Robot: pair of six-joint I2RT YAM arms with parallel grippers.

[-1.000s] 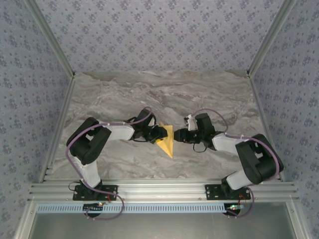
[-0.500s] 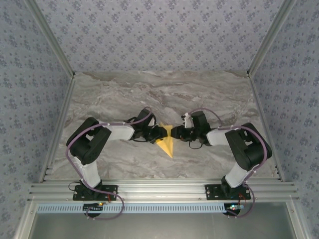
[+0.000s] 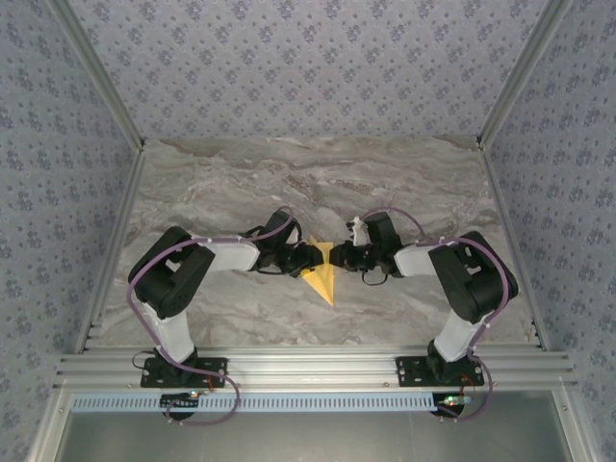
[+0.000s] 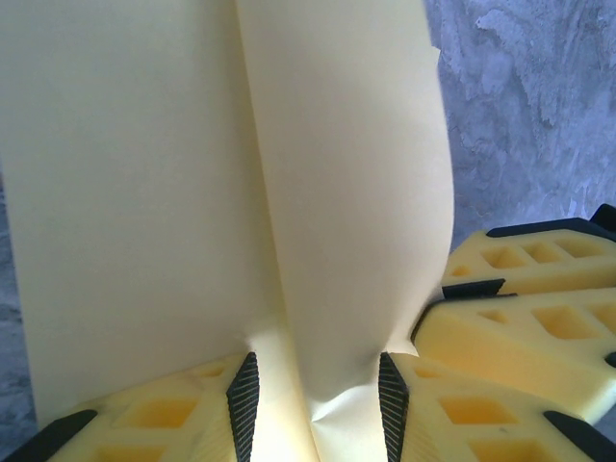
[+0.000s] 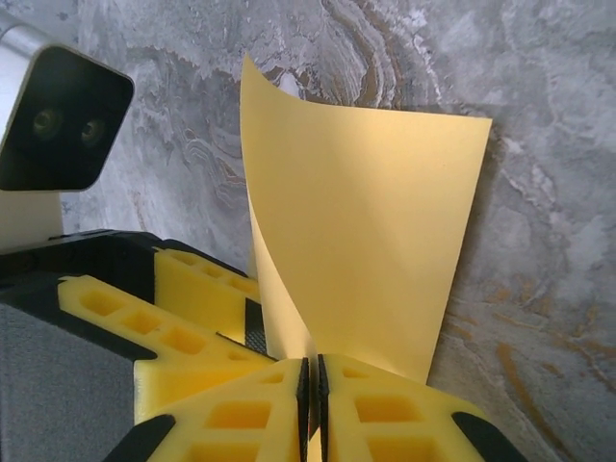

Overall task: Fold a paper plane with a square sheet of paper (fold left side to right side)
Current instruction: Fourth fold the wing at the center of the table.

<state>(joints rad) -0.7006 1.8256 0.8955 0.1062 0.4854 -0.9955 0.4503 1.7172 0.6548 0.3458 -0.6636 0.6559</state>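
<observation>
Closer in, right fingers (image 5: 375, 404) pinch the paper (image 5: 366, 212) edge; left fingers (image 4: 154, 414) straddle it just beside, over the marble table (image 5: 539, 144).

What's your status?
Right gripper shut on paper. Left gripper straddles its raised fold, grip unclear. Grippers crowded close together.

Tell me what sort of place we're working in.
Likely a purpose-built robot test booth, not a home: marble-look tabletop, wallpapered walls on three sides, bare metal framing along the near edge.
</observation>
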